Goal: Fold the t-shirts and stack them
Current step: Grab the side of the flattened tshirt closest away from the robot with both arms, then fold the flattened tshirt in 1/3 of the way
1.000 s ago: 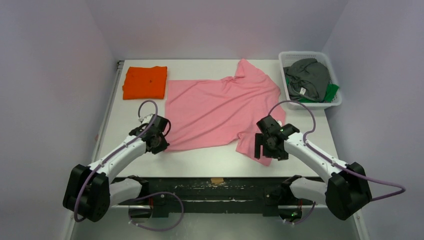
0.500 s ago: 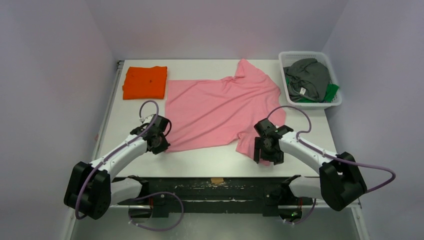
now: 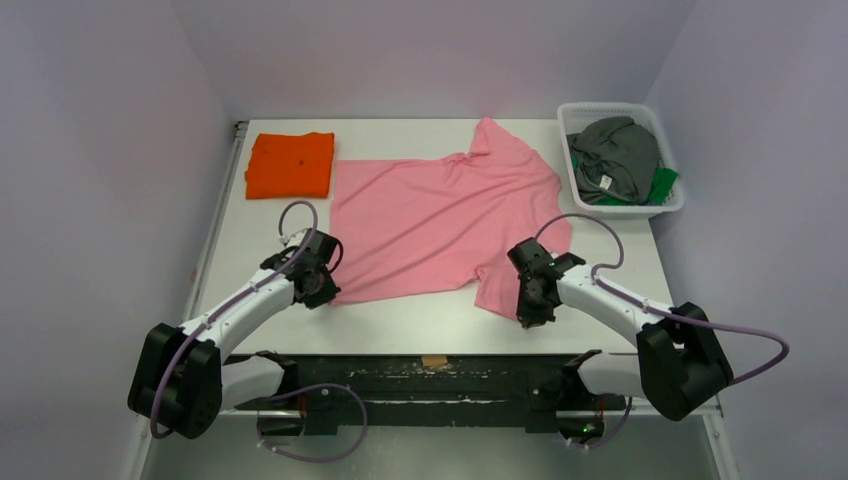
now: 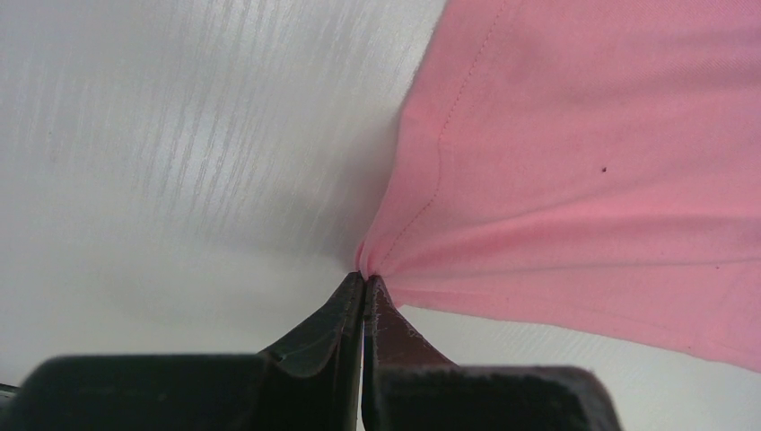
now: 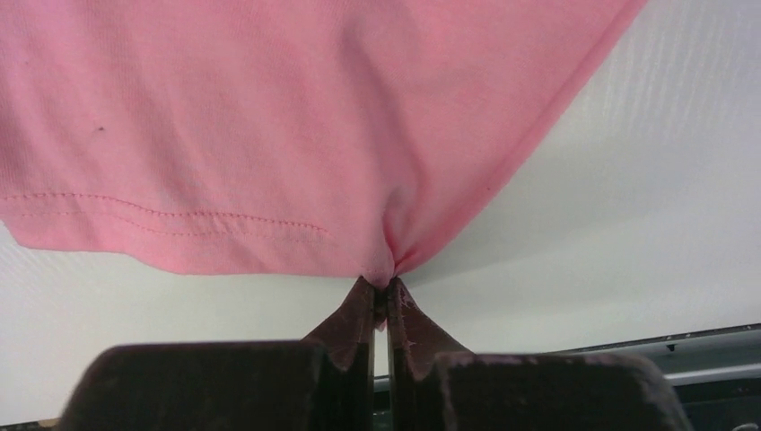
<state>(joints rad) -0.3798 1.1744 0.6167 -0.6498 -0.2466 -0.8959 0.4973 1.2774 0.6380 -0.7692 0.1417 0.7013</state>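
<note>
At the near edge of the bench [image 3: 400, 325] both grips are made: the left jaws are pressed together on the near hem corner of the pink t-shirt [image 3: 440, 220], and the right jaws are pinching the outer corner of its near sleeve. In both wrist views the cloth gathers into small pleats at the tips. I judge that the step in hand is to lift this near side and fold it over the body. To do it well, raise both corners together and only a little, keep the edge between them lightly stretched, and carry it straight away from you, so that the far side does not drag. If a corner looks thin in the pinch, go slowly. The left arm [image 3: 240, 300] lies low and reaches forward and inward; the right arm [image 3: 610, 300] mirrors it, with its wrist bent down to the cloth. Farther on, the shirt lies spread flat in the middle. At the far left the orange t-shirt [image 3: 290, 165] sits folded, and at the far right the basket [image 3: 625, 108] holds the grey t-shirt [image 3: 620, 150] and the green t-shirt [image 3: 662, 185].
</note>
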